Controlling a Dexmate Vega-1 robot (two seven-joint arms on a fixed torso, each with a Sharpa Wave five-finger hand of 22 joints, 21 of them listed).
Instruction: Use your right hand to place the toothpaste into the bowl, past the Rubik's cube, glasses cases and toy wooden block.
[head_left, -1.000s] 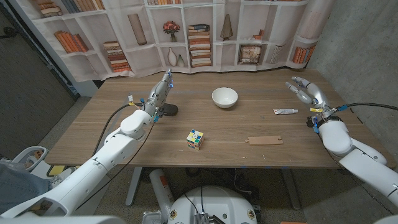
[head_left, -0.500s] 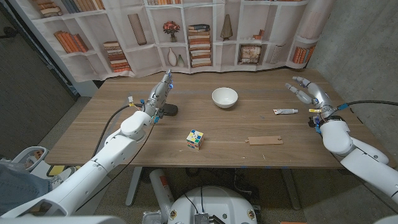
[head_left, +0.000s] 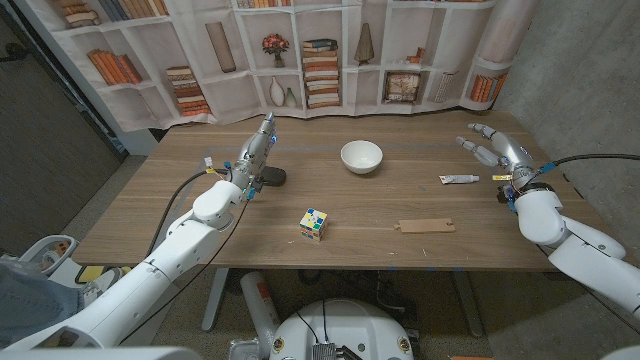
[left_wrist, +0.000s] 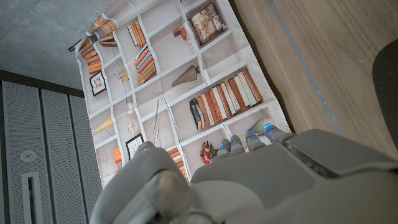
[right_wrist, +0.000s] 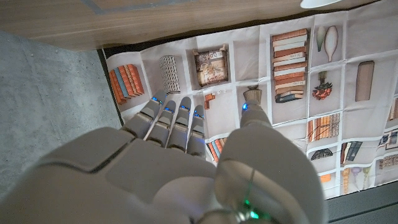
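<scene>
Toothpaste (head_left: 459, 179) lies on the surface, ungrasped, just beside the right hand (head_left: 497, 153), whose fingers are spread wide (likely readying a grasp). Bowl (head_left: 361, 156) sits well apart; left hand (head_left: 255, 155) holds nothing.

Even, soft indoor light; faint shadows; head view sharp; wrist views slightly soft.

Matt wood-grain table (head_left: 400, 195), glossy white bowl (head_left: 361, 156), flat wooden block (head_left: 426, 226).

wooden table (head_left: 200, 215) — bookshelf-print backdrop (head_left: 330, 55) behind — concrete wall (head_left: 585, 70)
</scene>
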